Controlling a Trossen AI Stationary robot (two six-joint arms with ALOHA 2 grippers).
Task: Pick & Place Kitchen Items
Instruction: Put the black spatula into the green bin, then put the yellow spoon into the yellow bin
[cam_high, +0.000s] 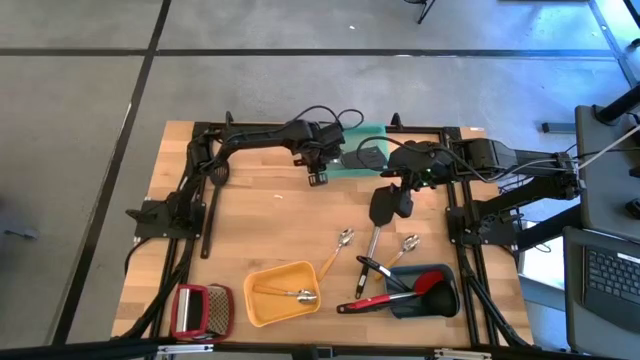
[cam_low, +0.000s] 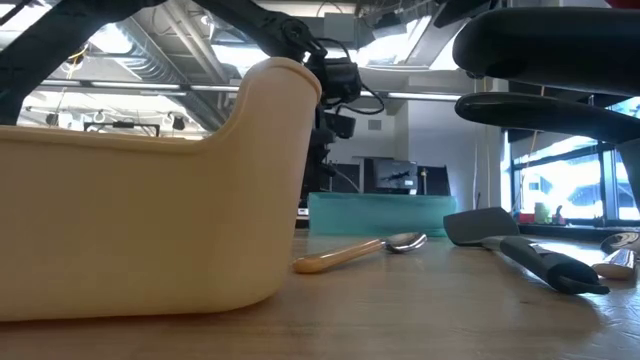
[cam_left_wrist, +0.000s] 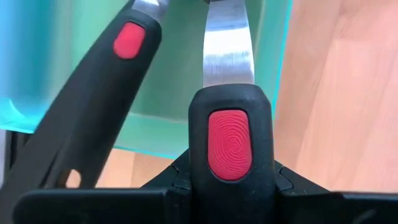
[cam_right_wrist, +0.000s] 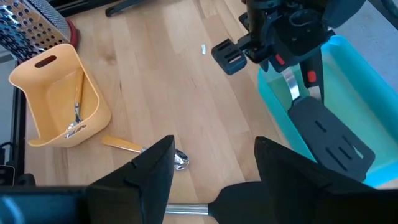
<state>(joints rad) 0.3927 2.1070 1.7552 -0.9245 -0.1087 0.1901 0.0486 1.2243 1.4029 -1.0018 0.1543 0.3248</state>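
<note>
My left gripper (cam_high: 318, 155) points down over the near-left corner of the teal tray (cam_high: 352, 166) and is shut on a black turner (cam_right_wrist: 329, 140). The turner's slotted blade lies in the tray. A second black handle with a red spot (cam_left_wrist: 127, 40) runs beside the held one; I cannot tell whether it belongs to the same tool. My right gripper (cam_right_wrist: 214, 168) is open and empty. It hovers above a black spatula (cam_high: 380, 207) that lies flat on the table, its metal shaft (cam_high: 373, 245) pointing toward the near edge. My left gripper holds the turner by its black handle with the red thumb pad (cam_left_wrist: 261, 143), near the metal shaft. The fingers come from above and show on both sides of the handle. The metal shaft (cam_left_wrist: 227, 56) slants down into the tray, where the blade (cam_right_wrist: 329, 140) rests.
A yellow tray (cam_high: 262, 305) near the front holds a metal spoon. An orange-handled spoon (cam_high: 338, 248) and a small spoon (cam_high: 406, 245) lie loose. A grey-blue tray (cam_high: 447, 300) holds a red spoon and black tools. The grater (cam_high: 200, 308) and a long black utensil (cam_high: 212, 200) lie at the left.
</note>
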